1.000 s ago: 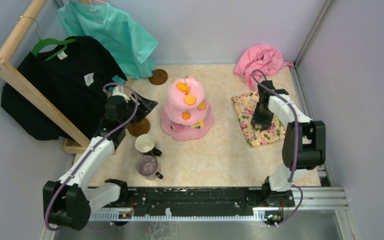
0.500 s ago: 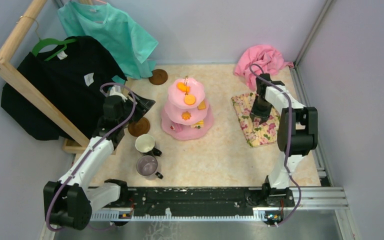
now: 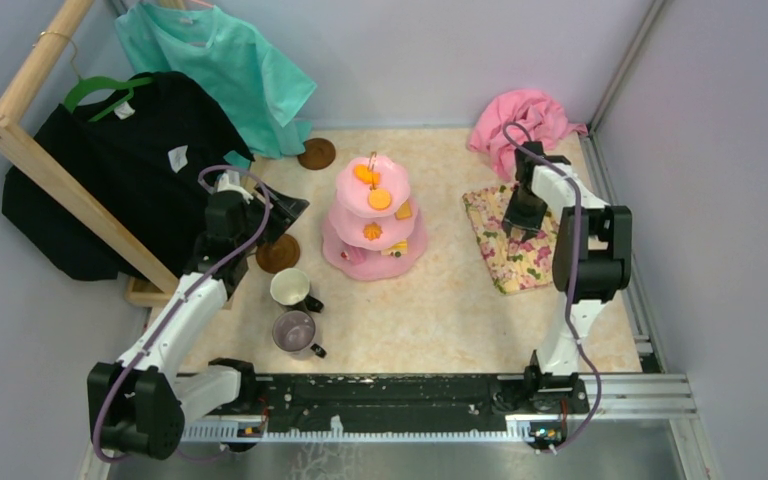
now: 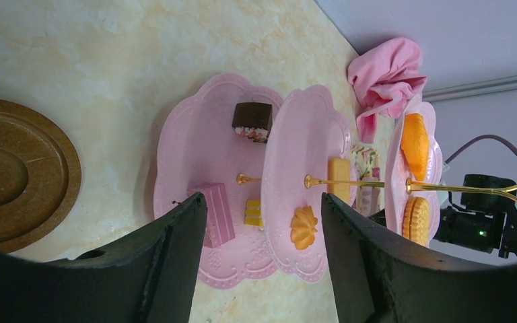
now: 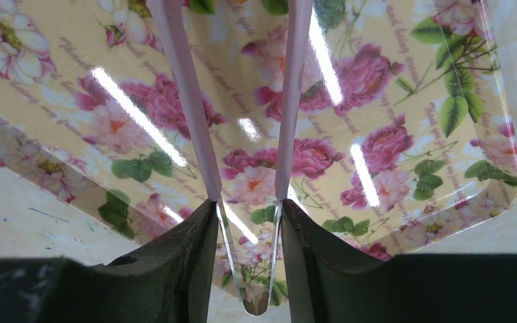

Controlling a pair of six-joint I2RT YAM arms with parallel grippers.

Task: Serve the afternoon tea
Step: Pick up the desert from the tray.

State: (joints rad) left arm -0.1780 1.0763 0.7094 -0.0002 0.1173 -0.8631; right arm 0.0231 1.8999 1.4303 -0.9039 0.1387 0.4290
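Fingers [image 5: 175, 269] of the right gripper [image 5: 246, 215] are clenched on what look like pink tongs [image 5: 182, 87], their arms reaching over the floral tray [image 5: 404, 81], right of the cake stand [image 3: 392, 180]. Fingers [image 4: 175, 262] of the left gripper [image 4: 262, 202] are spread with nothing between them, just left of the stand, a brown saucer [image 4: 13, 178] beside. Stand is upright between the two grippers, snacks [image 4: 303, 227] loose on all three tiers. Judged: stand stiff but tall and tippy with glossy tiers, so lift by the gold loop [image 3: 371, 158] and keep it plumb; snacks light and crumbly, so pinch their sides gently.
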